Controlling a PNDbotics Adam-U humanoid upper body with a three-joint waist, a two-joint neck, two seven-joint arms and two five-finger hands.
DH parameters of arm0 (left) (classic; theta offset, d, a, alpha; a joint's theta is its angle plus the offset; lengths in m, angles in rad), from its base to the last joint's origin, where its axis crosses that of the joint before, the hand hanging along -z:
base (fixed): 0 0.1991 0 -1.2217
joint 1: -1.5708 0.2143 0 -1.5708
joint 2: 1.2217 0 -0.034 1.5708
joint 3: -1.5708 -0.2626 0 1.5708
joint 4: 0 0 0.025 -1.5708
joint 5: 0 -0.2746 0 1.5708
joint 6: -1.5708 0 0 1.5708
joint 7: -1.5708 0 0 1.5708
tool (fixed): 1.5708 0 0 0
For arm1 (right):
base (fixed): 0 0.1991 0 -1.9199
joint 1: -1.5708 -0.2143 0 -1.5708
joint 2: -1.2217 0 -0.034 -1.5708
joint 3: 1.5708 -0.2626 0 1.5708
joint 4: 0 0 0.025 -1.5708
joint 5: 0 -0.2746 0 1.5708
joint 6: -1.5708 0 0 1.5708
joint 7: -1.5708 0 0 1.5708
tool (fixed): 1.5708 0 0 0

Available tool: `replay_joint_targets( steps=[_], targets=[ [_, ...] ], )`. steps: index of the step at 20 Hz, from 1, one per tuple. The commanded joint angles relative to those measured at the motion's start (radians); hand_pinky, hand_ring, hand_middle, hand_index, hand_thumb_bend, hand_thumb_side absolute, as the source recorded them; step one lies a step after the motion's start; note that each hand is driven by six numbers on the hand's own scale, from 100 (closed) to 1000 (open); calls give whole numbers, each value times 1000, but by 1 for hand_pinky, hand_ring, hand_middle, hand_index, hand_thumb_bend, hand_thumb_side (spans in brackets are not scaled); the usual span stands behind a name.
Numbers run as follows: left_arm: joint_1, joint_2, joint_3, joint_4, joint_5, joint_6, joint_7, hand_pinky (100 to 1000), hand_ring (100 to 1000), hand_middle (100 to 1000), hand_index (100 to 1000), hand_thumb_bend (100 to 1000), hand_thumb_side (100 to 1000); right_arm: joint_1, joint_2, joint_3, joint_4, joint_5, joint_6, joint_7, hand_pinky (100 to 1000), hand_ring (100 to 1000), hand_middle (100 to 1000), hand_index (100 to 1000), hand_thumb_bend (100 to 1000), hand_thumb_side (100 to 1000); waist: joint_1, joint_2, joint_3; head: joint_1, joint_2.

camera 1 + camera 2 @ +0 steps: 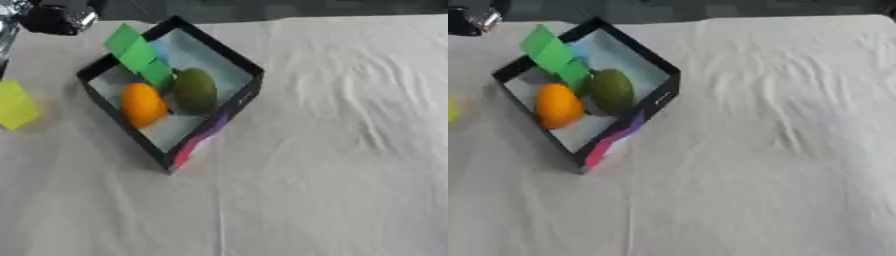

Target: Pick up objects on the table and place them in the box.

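A black-rimmed box [234,56] stands cornerwise on the white cloth at the upper left. Inside it lie an orange fruit [143,104] and a dark green oval fruit [194,90] side by side. A bright green stepped piece [137,54] leans over the box's far left rim. A yellow-green object [15,105] lies on the cloth left of the box, cut by the view's edge. A black and silver part of my left arm or hand [54,17] shows in the top left corner, above and apart from the box. My right hand shows in no view.
The box's near outer wall carries a pink and purple print [199,140]. White wrinkled cloth [350,150] covers the table to the right and in front of the box. The table's far edge runs along the top.
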Motion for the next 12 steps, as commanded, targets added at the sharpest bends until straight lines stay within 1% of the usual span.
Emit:
replay_joint_targets(
  steps=[1,3,4,5,6,8,9,10,11,12],
  targets=[
    [-8,71,21,-20,95,-135,-210,915,834,788,909,100,691,-3,-44,-15,-4,3,-4,0,1000,683,660,881,100,670,-10,-40,7,-11,6],
    [8,116,30,-36,127,-126,-218,920,843,797,912,100,630,5,-49,-18,-2,4,-7,-3,1000,682,660,881,100,669,-9,-44,14,-18,11],
    [16,134,33,-40,136,-126,-222,920,843,797,912,100,630,8,-51,-19,-2,4,-8,-4,1000,682,660,881,100,669,-9,-45,16,-21,12],
    [25,159,40,-40,141,-127,-224,922,850,807,916,100,585,12,-54,-20,0,5,-10,-5,1000,682,660,881,100,669,-8,-47,20,-27,16],
    [35,184,47,-40,142,-132,-226,924,855,813,916,100,595,17,-56,-21,1,6,-12,-6,1000,682,660,881,100,669,-8,-49,24,-32,20],
    [55,225,54,-40,136,-147,-236,925,860,817,917,100,583,24,-61,-22,3,9,-16,-7,1000,682,660,881,100,668,-8,-51,29,-40,23],
    [65,244,55,-42,129,-157,-247,934,874,829,923,100,550,26,-62,-23,4,9,-18,-7,1000,682,660,881,100,666,-9,-52,32,-43,26],
    [75,259,57,-43,124,-168,-260,936,877,831,925,100,547,28,-63,-23,4,9,-20,-8,1000,682,660,881,100,665,-9,-53,34,-46,27],
    [85,273,59,-43,121,-177,-279,939,882,837,928,100,554,29,-65,-23,5,8,-22,-8,1000,682,660,881,100,664,-10,-54,36,-49,29],
    [92,284,62,-41,118,-185,-299,943,891,844,931,100,582,30,-65,-23,5,8,-23,-8,1000,682,660,881,100,662,-11,-55,37,-50,31]
  ],
)
